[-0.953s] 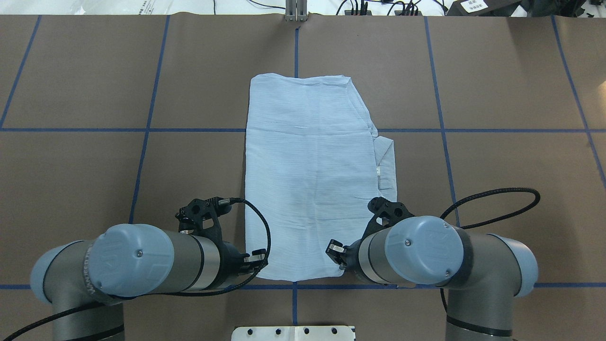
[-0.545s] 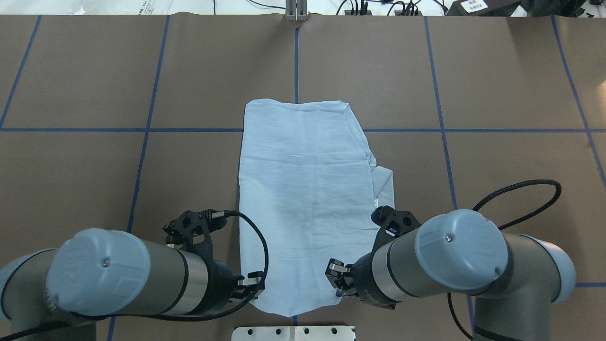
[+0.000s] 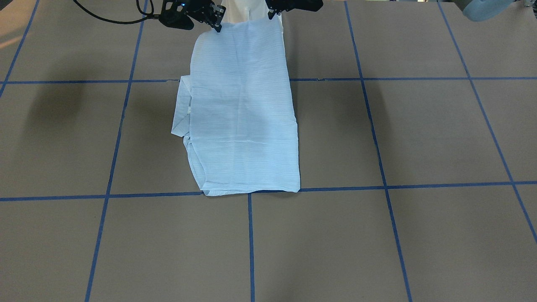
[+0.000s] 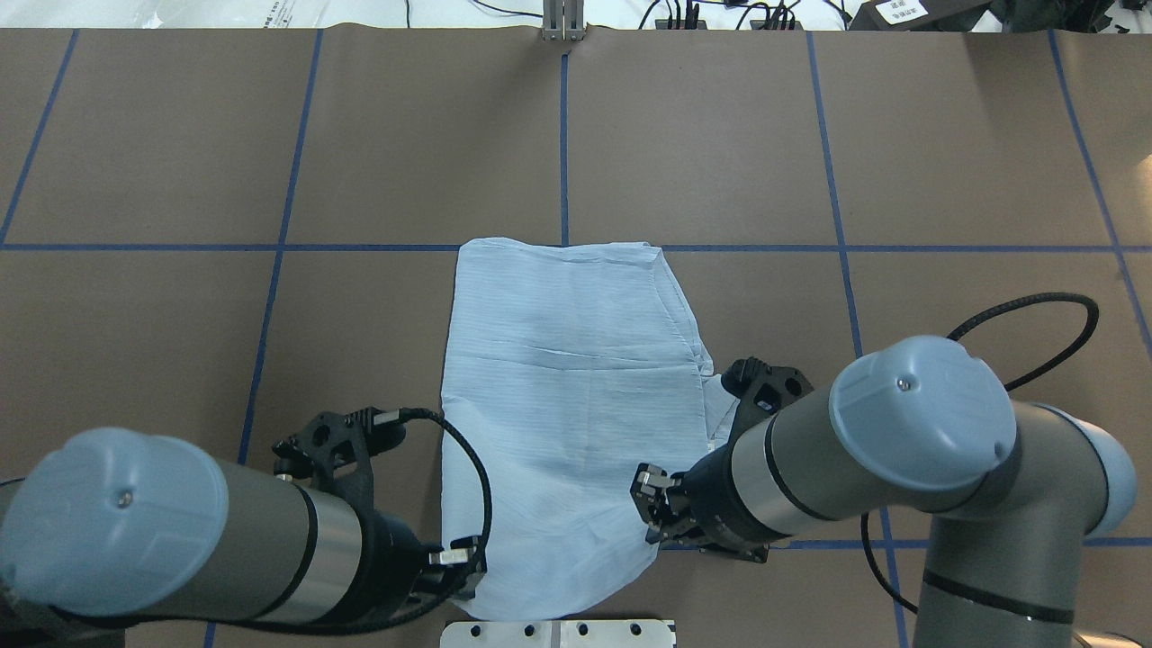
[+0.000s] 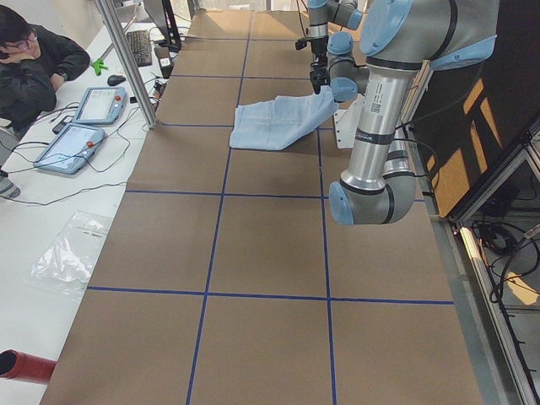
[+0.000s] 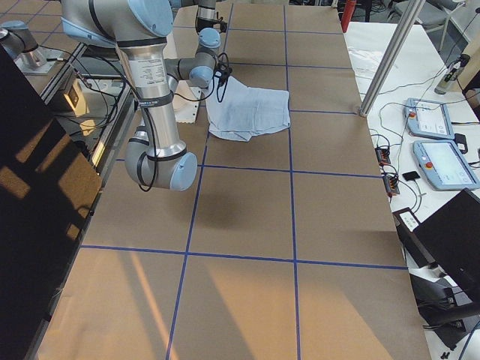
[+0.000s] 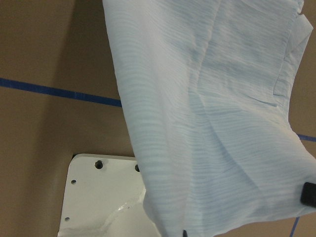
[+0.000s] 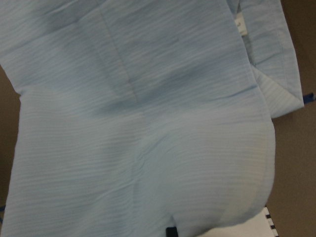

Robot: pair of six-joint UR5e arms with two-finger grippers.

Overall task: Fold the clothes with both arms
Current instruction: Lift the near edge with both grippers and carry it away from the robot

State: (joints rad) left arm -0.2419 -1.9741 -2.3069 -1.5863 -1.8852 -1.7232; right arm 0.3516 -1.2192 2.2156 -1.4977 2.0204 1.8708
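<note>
**Shirt** (image 5: 278, 124): light blue. One edge is raised up to the right gripper (image 5: 320, 84). The rest slopes down and away from it to lie on the table (image 5: 270, 245). The grip is too small to judge.

**Right arm** (image 5: 317, 32): far and small. It drops from above onto that gripper.

**Left arm** (image 5: 375, 110): near and large, grey-silver with light-blue caps. Its wrist is just beside the right gripper.

**White base plate** (image 5: 344, 126): just under the gripper.

**Table:** brown, with a blue tape grid.

**Metal post** (image 5: 126, 59), **tablets** (image 5: 99, 103), **keyboard** (image 5: 139, 46), **seated person** (image 5: 34, 72): all well beyond the shirt from the gripper.

**Plastic bag** (image 5: 72, 253), **red cylinder** (image 5: 25, 367): farther still from the gripper, nearest the camera.
</note>
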